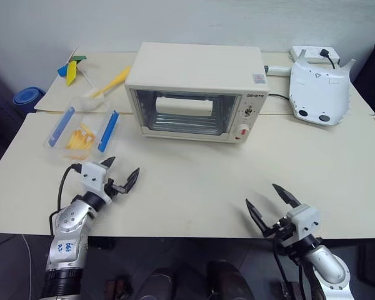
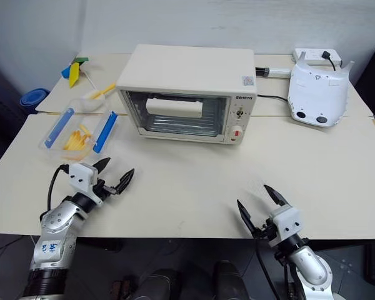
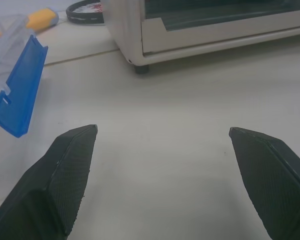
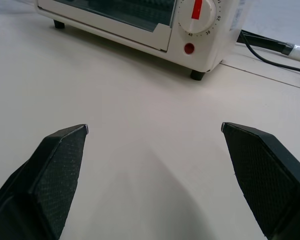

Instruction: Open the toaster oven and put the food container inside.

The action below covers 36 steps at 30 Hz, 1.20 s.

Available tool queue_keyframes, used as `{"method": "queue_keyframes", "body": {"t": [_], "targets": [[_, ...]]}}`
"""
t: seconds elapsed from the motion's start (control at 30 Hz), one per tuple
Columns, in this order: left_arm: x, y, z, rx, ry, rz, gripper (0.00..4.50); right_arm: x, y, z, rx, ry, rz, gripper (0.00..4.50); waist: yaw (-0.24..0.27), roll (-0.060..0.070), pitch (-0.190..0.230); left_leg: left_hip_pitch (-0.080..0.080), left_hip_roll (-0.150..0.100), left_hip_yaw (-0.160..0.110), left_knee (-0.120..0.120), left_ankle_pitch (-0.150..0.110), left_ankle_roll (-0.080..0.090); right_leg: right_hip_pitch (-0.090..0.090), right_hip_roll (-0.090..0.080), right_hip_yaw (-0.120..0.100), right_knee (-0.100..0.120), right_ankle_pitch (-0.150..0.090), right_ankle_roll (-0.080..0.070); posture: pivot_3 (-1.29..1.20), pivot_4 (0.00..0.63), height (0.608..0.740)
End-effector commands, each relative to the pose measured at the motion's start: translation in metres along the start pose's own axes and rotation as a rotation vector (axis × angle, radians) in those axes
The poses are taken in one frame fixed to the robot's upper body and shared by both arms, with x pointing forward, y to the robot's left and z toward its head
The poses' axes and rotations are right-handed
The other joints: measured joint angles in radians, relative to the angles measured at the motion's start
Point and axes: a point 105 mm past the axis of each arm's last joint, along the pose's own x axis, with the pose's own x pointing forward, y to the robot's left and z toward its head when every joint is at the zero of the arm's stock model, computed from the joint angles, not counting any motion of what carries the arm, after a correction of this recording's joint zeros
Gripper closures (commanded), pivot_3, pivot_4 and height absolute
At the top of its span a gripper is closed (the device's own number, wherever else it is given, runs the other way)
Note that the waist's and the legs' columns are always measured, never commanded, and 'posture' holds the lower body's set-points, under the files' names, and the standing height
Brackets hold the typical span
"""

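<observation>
left gripper [image 1: 120, 170], right gripper [image 1: 274, 199]: fingers wide, empty | toaster oven [image 1: 197, 92] door closed, interior unclear

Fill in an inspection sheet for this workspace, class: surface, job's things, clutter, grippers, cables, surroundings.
Surface: cream table, bare in front of the oven.
Job's things: toaster oven with door shut; food container to its left, outside it, yellow strips inside.
Clutter: yellow-handled brush; white curved device; blue and yellow pieces.
Grippers: left gripper and right gripper both open, empty, above the table.
Cables: black cable behind the oven; power strip with a plug.
Surroundings: pale wall; blue round object beside the table.
</observation>
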Motion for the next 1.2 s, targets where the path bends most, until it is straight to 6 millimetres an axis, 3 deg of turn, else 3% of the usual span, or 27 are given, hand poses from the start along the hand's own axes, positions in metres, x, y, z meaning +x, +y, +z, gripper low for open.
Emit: {"method": "queue_keyframes", "body": {"t": [0.03,0.13,0.27,0.47,0.6,0.73,0.87,0.97,1.0,1.1,1.2], "targets": [[-0.004,0.003,0.013,0.027,-0.038,-0.018,0.00,0.011,0.001,0.014,0.017,-0.060,0.038,0.03,-0.001,0.000,0.000,0.000,0.000,0.000,0.000,0.000,0.000,0.000,0.000,0.000,0.000,0.000,0.000,0.00,0.150,0.740],[-0.012,0.014,0.022,0.027,-0.041,-0.023,0.00,0.031,0.007,0.039,0.076,-0.121,0.157,0.03,-0.006,0.000,0.000,0.000,0.000,0.000,0.000,0.000,0.000,0.000,0.000,0.000,0.000,0.000,0.000,0.00,0.150,0.740],[-0.039,0.019,0.054,-0.101,-0.093,-0.253,0.00,0.065,0.014,0.074,0.125,-0.136,0.326,0.03,-0.025,0.000,0.001,-0.001,0.002,0.000,0.000,0.000,0.000,-0.001,0.001,0.000,0.000,0.000,0.000,0.00,0.150,0.740],[-0.063,0.026,0.092,-0.115,-0.023,-0.421,0.00,0.119,0.007,0.109,0.136,-0.123,0.385,0.03,-0.026,0.001,0.001,-0.001,0.002,-0.002,-0.001,0.000,-0.001,-0.001,0.000,-0.001,-0.001,-0.001,-0.001,0.00,0.150,0.740],[-0.062,0.030,0.103,-0.118,-0.054,-0.394,0.00,0.148,0.011,0.116,0.126,-0.119,0.421,0.03,-0.024,0.001,0.001,-0.001,0.001,-0.002,-0.001,-0.001,0.000,-0.001,0.000,-0.001,-0.002,0.000,-0.001,0.00,0.150,0.740],[-0.061,0.018,0.097,-0.140,-0.049,-0.400,0.00,0.170,0.027,0.129,0.116,-0.148,0.490,0.03,-0.027,0.001,0.001,-0.002,0.001,-0.002,-0.001,-0.001,0.001,-0.002,-0.001,-0.001,-0.002,0.000,-0.001,0.00,0.150,0.740],[-0.062,0.011,0.092,-0.159,-0.048,-0.391,0.00,0.175,0.046,0.145,0.108,-0.205,0.563,0.03,-0.031,0.001,0.001,-0.003,0.001,-0.001,-0.001,-0.001,0.001,-0.004,0.000,-0.001,-0.001,0.000,-0.001,0.00,0.150,0.740],[-0.062,0.014,0.091,-0.165,-0.052,-0.361,0.00,0.166,0.062,0.151,0.039,-0.257,0.651,0.03,-0.030,0.001,0.001,-0.003,0.001,-0.002,-0.001,-0.001,0.001,-0.003,0.000,-0.001,-0.001,0.000,-0.001,0.00,0.150,0.740],[-0.061,0.017,0.092,-0.170,-0.061,-0.348,0.00,0.156,0.069,0.145,0.000,-0.253,0.703,0.03,-0.029,0.001,0.001,-0.003,0.001,-0.001,-0.001,-0.001,0.001,-0.004,0.000,-0.001,-0.001,0.000,-0.001,0.00,0.150,0.740],[-0.054,0.030,0.107,-0.192,-0.132,-0.311,0.56,0.126,0.083,0.112,-0.099,-0.180,0.824,0.00,-0.025,0.001,0.001,-0.003,0.001,-0.002,-0.002,-0.001,0.001,-0.004,0.000,-0.002,-0.002,0.000,-0.001,0.00,0.150,0.740],[-0.045,0.040,0.123,-0.209,-0.197,-0.310,1.47,0.114,0.086,0.096,-0.123,-0.150,0.833,0.00,-0.029,0.000,0.001,-0.003,0.001,0.000,-0.001,-0.001,0.001,-0.003,0.000,-0.001,-0.001,0.000,-0.001,0.00,0.150,0.740]]}}
